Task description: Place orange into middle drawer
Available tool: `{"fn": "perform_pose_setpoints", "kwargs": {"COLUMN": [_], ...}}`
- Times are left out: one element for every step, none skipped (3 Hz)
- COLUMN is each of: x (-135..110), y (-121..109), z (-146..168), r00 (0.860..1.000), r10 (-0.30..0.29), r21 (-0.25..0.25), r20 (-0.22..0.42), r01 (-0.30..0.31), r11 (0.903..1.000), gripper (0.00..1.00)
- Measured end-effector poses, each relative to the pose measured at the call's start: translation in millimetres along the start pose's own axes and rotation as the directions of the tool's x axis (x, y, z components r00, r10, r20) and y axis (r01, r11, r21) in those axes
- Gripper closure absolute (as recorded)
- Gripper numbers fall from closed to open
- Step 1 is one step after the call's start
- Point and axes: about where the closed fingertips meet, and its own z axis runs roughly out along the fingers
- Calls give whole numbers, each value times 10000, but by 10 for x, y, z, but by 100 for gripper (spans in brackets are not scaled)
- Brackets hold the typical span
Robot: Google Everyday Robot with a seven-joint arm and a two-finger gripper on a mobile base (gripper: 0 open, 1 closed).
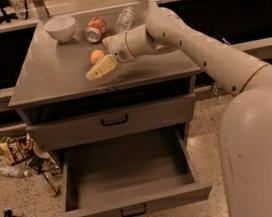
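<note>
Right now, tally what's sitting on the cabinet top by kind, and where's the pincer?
Orange: 1
White bowl: 1
Soda can: 1
Clear bottle: 1
Total: 4
The pincer is low over the cabinet top, right beside the orange on its front side.
</note>
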Motion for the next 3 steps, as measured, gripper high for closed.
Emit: {"fn": "perform_pose_setpoints", "kwargs": {"x": [17, 5, 19], "y": [43, 103, 177], "z": [29, 35, 24], "r00": [9999, 9996, 9993], "r10": [96, 163, 235], "r21": [-14, -45, -96], "r20": [78, 219, 277], "r01": [-95, -162, -232], "r11": [10000, 9999, 9997], "gripper": [18, 41, 65]}}
